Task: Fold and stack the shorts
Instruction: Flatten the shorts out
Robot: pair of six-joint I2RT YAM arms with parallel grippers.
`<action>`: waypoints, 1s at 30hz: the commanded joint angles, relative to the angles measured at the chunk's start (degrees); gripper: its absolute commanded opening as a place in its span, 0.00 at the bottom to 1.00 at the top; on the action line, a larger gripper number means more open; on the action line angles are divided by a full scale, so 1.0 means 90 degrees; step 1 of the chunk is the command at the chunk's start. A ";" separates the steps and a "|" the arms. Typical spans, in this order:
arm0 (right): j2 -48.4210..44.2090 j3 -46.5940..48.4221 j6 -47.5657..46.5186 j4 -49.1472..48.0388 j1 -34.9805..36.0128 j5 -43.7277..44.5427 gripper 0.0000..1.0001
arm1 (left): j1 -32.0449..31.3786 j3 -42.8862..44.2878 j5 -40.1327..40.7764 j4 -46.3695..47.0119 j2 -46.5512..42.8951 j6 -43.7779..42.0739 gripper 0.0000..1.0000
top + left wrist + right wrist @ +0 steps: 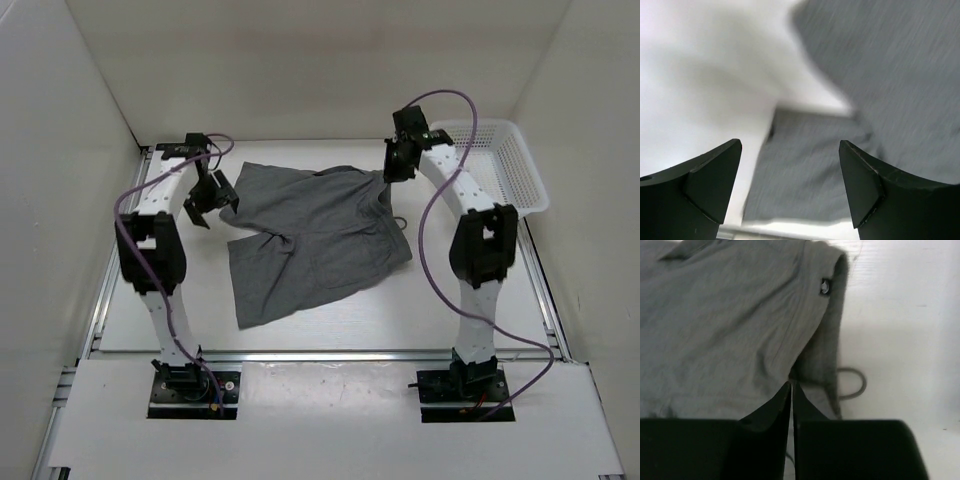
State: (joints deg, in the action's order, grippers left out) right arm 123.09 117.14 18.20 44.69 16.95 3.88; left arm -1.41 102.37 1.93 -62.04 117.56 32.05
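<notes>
The dark grey shorts (310, 235) lie spread on the white table, waistband toward the right, legs toward the left and front. My right gripper (391, 172) is shut on the far right waistband corner and holds it a little raised. In the right wrist view the jaws (791, 384) meet on the fabric (730, 325), with the thin grey drawstring (856, 385) looping on the table beside it. My left gripper (210, 200) is open and empty above the shorts' left edge. In the left wrist view its gripper (790, 146) is open over a leg hem (810, 170).
A white plastic basket (520, 165) stands at the back right, beside the right arm. White walls close in the table on three sides. A metal rail (330, 353) runs along the front of the table.
</notes>
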 commanded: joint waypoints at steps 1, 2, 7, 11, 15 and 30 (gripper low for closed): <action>-0.1396 -0.1523 0.0156 -0.0598 0.0138 -0.0079 0.07 | -0.0039 -0.1126 -0.0096 0.0241 -0.1614 0.0091 0.90; -0.1527 -0.1763 0.0156 -0.0938 0.0206 -0.0205 0.07 | -0.0039 -0.1439 -0.0156 0.0330 -0.2129 0.0159 0.90; -0.0329 -0.0616 -0.0088 -0.0171 0.0274 -0.0987 0.05 | -0.0214 -0.2798 -0.0274 0.0556 -0.2954 0.0218 0.90; 0.0346 -0.0184 0.0057 -0.0170 0.0275 -0.0784 0.02 | -0.0214 -0.3219 -0.0216 0.0556 -0.3315 0.0218 0.89; 0.0688 -0.0446 0.0321 -0.0170 0.0139 0.0181 0.00 | -0.0214 -0.3308 -0.0147 0.0429 -0.3657 0.0218 0.89; -0.0061 -0.0847 0.0820 -0.0102 0.0080 0.1493 0.13 | -0.0341 -0.3609 -0.0438 -0.0177 -0.4467 0.0305 0.90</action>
State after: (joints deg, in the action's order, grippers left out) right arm 131.26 109.21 25.19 43.20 17.69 15.42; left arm -3.68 71.79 0.12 -61.49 83.55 33.82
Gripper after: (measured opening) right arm 0.103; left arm 0.900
